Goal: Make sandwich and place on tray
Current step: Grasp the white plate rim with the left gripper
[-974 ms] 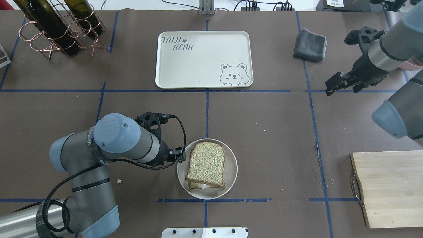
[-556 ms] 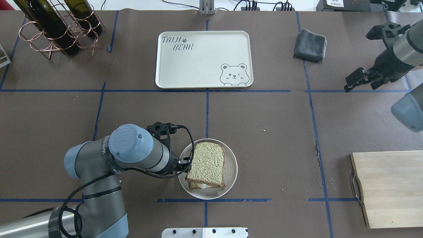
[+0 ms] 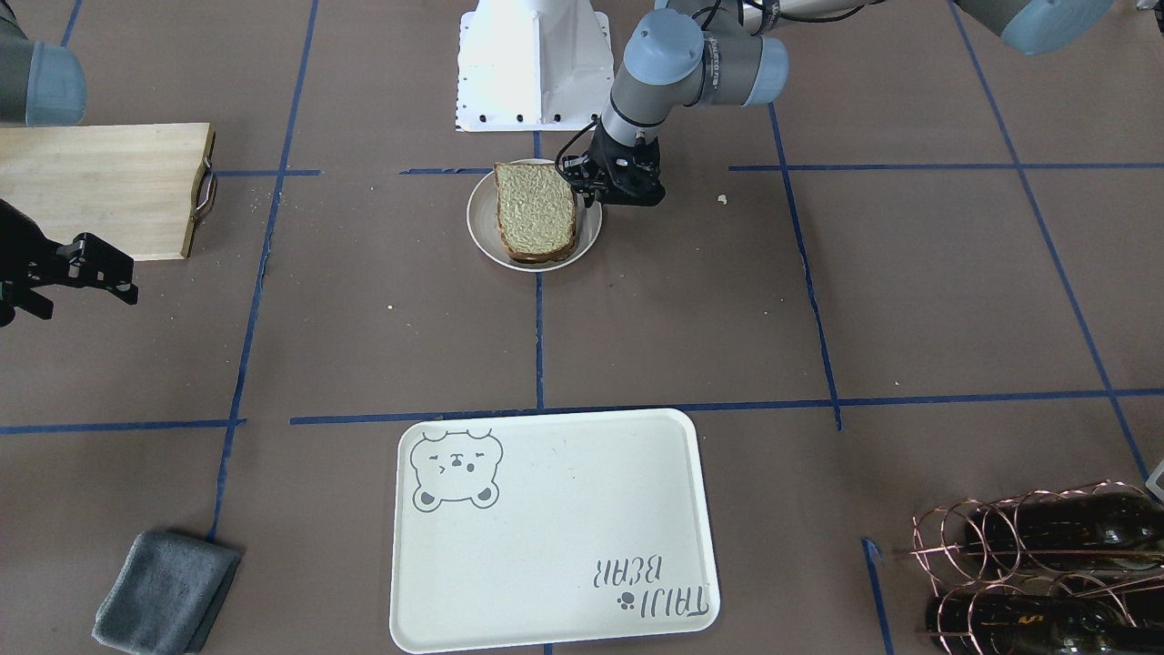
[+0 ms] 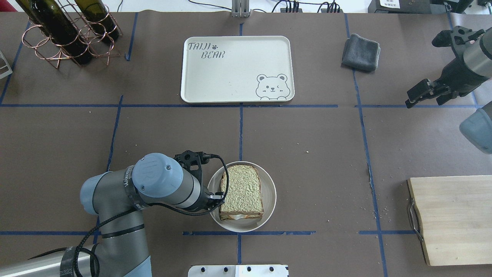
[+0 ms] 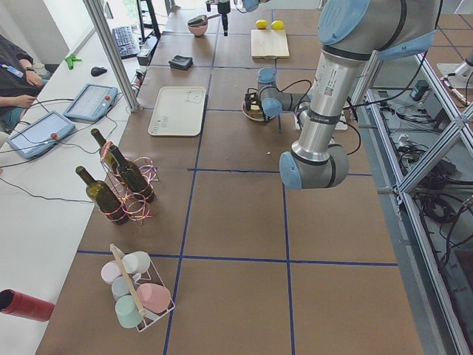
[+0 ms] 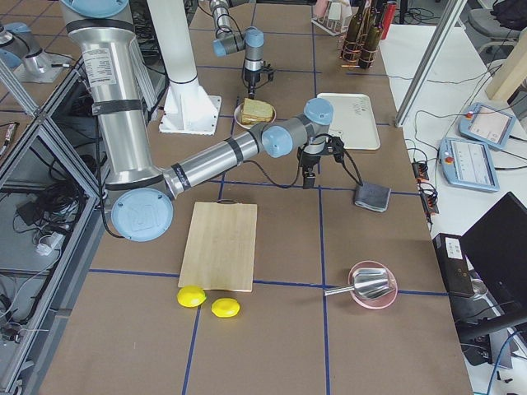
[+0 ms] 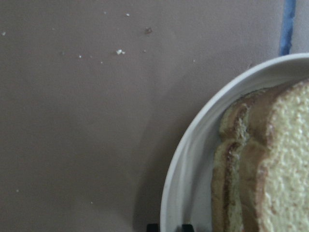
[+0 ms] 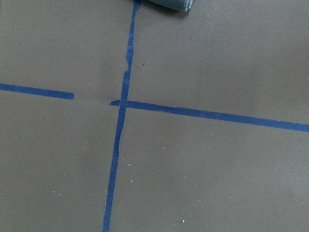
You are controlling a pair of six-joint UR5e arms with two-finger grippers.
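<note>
The sandwich (image 4: 242, 191) lies on a small round white plate (image 4: 269, 200) near the table's front middle; a white egg edge shows between its two slices. It also shows in the front view (image 3: 536, 212) and the left wrist view (image 7: 270, 164). My left gripper (image 4: 217, 198) is at the plate's left rim. In the left wrist view its two fingertips (image 7: 153, 227) stand close together on either side of the rim (image 7: 193, 145), closing on it. The tray (image 4: 238, 82) lies empty at the far middle. My right gripper (image 4: 421, 100) hovers open and empty at the far right.
A grey folded cloth (image 4: 361, 52) lies right of the tray. A wine-bottle rack (image 4: 69, 34) stands at the far left. A wooden board (image 4: 453, 219) lies at the near right. Crumbs dot the brown paper.
My left arm has moved right and down to the plate's rim, and the sandwich has turned a little straighter. My right arm has drawn back toward the right edge.
</note>
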